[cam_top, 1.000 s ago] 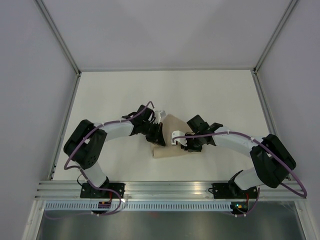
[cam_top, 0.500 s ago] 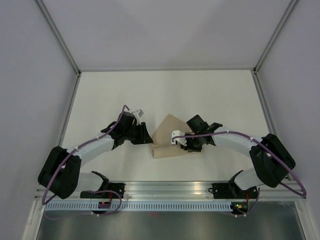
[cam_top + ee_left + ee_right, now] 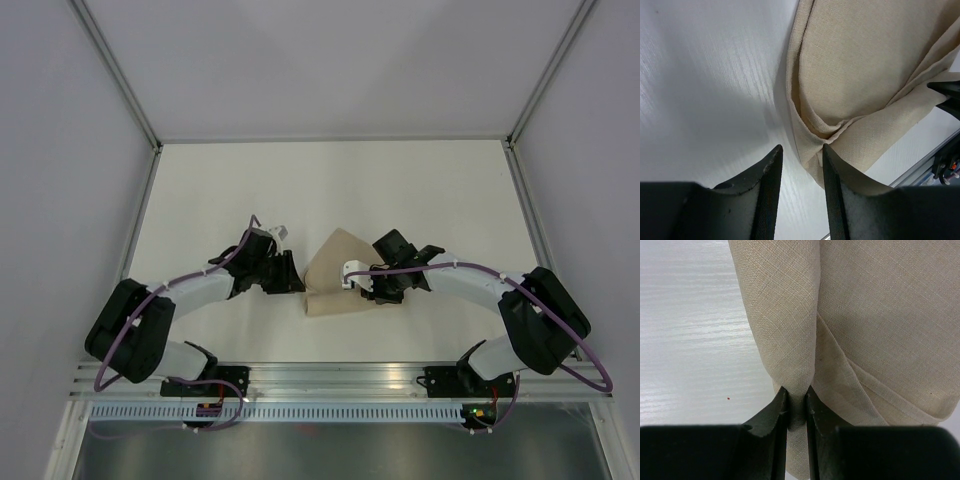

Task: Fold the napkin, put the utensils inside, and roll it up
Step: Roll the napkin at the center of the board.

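Note:
The tan-beige napkin (image 3: 335,262) lies bunched in a partly folded, partly rolled wedge on the white table, between the two arms. My left gripper (image 3: 299,283) is open and empty just left of the napkin's near-left edge. In the left wrist view the left gripper (image 3: 801,148) has a clear gap between its fingers, with the cloth (image 3: 855,65) ahead of them. My right gripper (image 3: 369,290) is shut on the napkin's right end. The right wrist view shows the right gripper (image 3: 796,394) pinching a fold of the cloth (image 3: 875,315). No utensils show; they are hidden or out of view.
The white table (image 3: 400,190) is bounded by an aluminium frame: rails at left (image 3: 135,230) and right (image 3: 528,220), and a slotted rail (image 3: 340,378) along the near edge by the arm bases. Grey walls stand behind the frame.
My left gripper has drawn back off the napkin to the left and now sits open beside its edge. The right gripper and the napkin have stayed in place.

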You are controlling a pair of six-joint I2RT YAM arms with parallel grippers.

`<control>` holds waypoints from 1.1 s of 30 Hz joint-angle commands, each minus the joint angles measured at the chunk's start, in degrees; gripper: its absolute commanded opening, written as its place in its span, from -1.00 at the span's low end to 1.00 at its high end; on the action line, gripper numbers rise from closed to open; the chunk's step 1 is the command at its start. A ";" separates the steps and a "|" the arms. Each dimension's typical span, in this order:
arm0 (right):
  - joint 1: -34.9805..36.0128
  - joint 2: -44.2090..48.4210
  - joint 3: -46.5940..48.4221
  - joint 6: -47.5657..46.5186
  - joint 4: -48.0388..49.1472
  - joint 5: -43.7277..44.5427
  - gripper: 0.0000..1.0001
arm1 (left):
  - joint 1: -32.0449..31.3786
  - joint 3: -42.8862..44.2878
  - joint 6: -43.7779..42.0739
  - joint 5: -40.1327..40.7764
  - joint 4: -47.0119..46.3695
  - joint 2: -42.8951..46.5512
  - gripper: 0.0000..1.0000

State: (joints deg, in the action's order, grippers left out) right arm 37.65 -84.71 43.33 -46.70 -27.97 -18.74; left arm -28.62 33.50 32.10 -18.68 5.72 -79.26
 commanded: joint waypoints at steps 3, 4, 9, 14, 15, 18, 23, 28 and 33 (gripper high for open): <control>-0.12 -5.03 -3.69 -0.50 -0.95 6.96 -0.91 | 0.06 2.89 -1.42 -1.54 -1.32 -3.61 -0.14; -0.03 -4.94 -3.87 -0.50 -1.04 6.96 -0.91 | 0.06 3.15 -1.60 -1.63 -1.06 -4.05 -0.14; -0.03 -4.77 -3.87 -0.50 -1.04 6.96 -0.91 | 0.06 4.56 -2.30 -1.63 -1.41 -6.86 -0.17; -0.03 -5.29 -3.78 -0.50 -0.86 6.70 -0.91 | 0.06 4.56 -2.57 -3.82 -3.87 -6.69 -0.29; -0.03 -5.29 -3.78 -0.50 -0.86 6.53 -0.91 | 0.06 4.82 -2.91 -4.43 -3.87 -6.95 -0.38; -0.12 -5.12 -3.78 -0.59 -0.77 6.44 -0.92 | 0.06 6.32 -3.62 -5.23 -3.17 -9.24 -0.63; -0.12 -4.85 -3.43 -1.29 -2.00 5.03 -0.97 | 0.06 8.86 -4.15 -6.46 -2.99 -13.46 -0.95; -0.38 -4.15 -2.29 -4.88 -6.21 1.00 -0.99 | 0.23 11.15 -4.76 -4.97 -1.59 -15.04 -0.95; -0.65 -5.03 0.87 -8.14 -11.31 -3.93 -0.99 | 0.41 13.87 -5.90 -4.44 0.52 -16.01 -0.95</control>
State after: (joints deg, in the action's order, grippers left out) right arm 36.97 -85.91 45.36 -50.87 -31.14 -21.34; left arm -28.60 44.18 28.45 -23.62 5.56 -94.63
